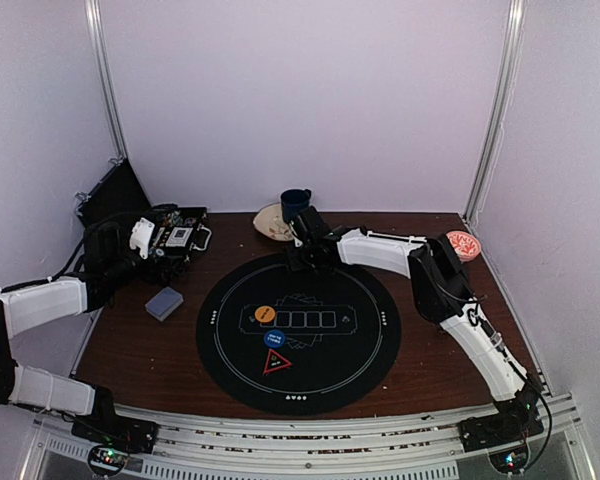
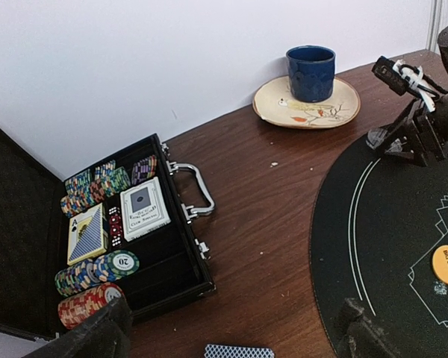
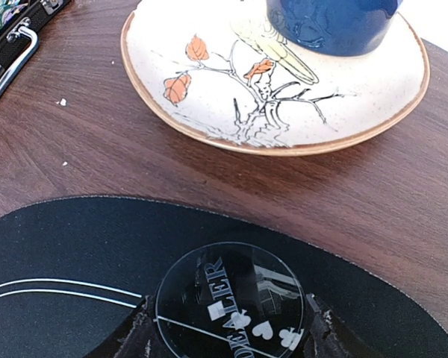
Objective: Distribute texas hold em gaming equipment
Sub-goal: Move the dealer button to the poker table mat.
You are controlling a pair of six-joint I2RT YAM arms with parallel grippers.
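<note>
While right fingers [image 3: 137,337] pinch a clear round dealer disc [image 3: 230,306], left fingers [image 2: 97,332] spread.

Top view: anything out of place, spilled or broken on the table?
Nothing spilled or broken. Non-poker items sit at the far edge: a blue mug on a plate, and a small red bowl. The card deck lies off the mat, at a slant.

Top view high, facing down, left wrist low and wide, right wrist close-up — all share the mug [image 1: 296,203].
</note>
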